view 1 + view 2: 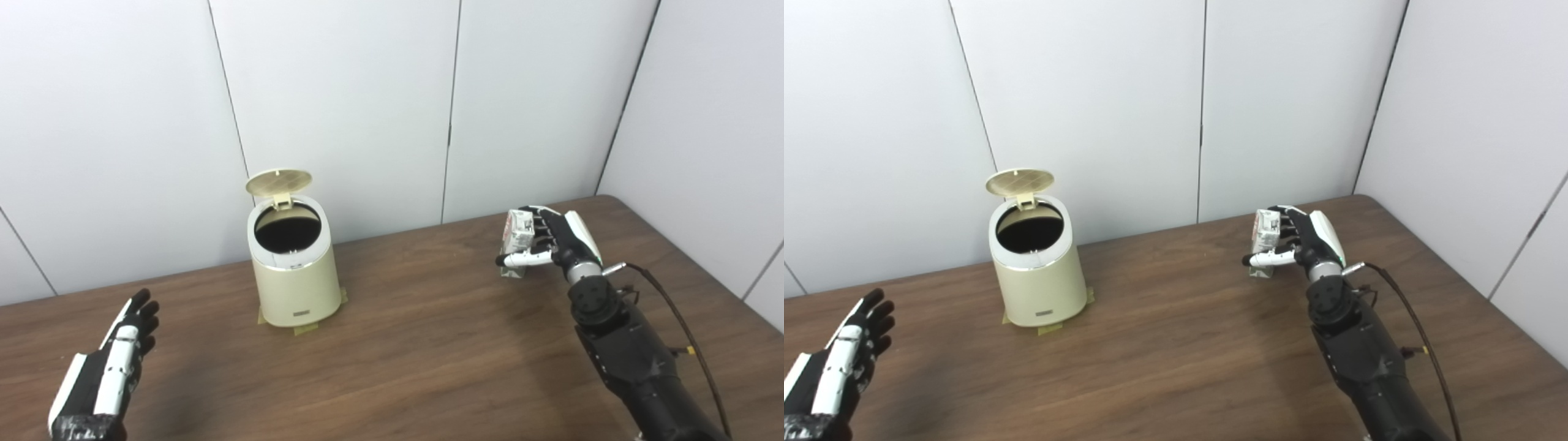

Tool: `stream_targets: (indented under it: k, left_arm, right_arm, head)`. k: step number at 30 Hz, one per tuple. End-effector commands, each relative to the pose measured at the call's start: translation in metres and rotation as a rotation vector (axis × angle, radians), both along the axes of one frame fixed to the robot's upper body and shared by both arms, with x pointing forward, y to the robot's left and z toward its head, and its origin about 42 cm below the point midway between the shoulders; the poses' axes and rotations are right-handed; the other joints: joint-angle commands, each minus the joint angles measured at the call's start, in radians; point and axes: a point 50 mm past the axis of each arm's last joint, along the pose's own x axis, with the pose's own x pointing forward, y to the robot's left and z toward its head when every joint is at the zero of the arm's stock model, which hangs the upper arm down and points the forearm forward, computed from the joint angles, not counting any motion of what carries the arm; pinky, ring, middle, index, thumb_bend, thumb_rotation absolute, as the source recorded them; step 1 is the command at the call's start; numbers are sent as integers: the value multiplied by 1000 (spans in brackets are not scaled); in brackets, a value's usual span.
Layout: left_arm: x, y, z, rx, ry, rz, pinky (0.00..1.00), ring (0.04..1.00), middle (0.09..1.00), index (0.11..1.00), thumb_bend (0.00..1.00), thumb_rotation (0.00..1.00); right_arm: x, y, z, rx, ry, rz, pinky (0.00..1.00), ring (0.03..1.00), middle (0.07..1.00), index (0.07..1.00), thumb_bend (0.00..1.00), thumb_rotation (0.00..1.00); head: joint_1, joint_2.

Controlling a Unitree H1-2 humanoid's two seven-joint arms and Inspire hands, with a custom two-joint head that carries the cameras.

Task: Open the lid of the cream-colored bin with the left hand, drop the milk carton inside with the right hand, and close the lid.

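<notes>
A cream-coloured bin (295,278) is showing a dark inside; the white, grey-printed milk carton (517,237) is contrasting with the brown wood-grain table (429,355).

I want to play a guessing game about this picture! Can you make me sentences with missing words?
1. The lid of the cream bin is ____.
2. The right hand holds the milk ____.
3. The left hand holds ____.
4. The bin stands on a brown ____.

Missing words: open; carton; nothing; table
</notes>
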Motion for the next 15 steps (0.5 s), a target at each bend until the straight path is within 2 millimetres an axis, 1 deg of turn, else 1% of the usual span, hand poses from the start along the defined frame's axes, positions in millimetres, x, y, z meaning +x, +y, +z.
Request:
stream_targets:
  k: [1,5,7,9,10,11,12,14,15]
  left_arm:
    - [3,-1,15,2,-65,-12,1000,987,971,991,234,1000]
    - [4,-1,13,-3,-63,-11,998,979,966,989,239,1000]
    - [4,-1,12,-13,-59,-10,1000,981,966,988,245,1000]
    - [4,0,12,-14,-57,-9,1000,986,969,988,257,1000]
    - [4,0,12,-12,-58,-10,1000,984,967,985,264,1000]
    - [4,0,12,-8,-61,-12,1000,982,965,984,265,1000]
    - [4,0,12,-6,-61,-12,1000,981,964,984,263,1000]
    - [4,1,11,-9,-62,-12,1000,980,964,984,267,1000]
    - [4,1,11,-10,-61,-11,1000,980,966,987,265,1000]
  right_arm:
    - [10,-6,30,-16,-117,-3,666,718,731,759,867,121]
    - [8,-7,29,10,-140,-17,658,705,710,744,859,100]
    - [6,-7,28,25,-159,-29,627,668,685,717,838,72]
    - [5,-7,27,33,-181,-43,597,611,637,663,804,22]
    - [4,-8,27,39,-188,-46,577,583,607,580,665,73]
    - [3,-8,26,47,-193,-45,533,552,529,538,585,29]
    - [3,-8,25,54,-196,-40,500,534,506,518,558,15]
    - [2,-9,23,50,-209,-15,427,488,497,489,536,3]
    - [1,-9,22,46,-212,-6,412,474,497,484,533,1]
  head:
    - [0,1]
    - [1,3]
    - [2,3]
    - [2,3]
    - [3,5]
    - [3,5]
    - [2,5]
    - [-1,6]
    - [-1,6]
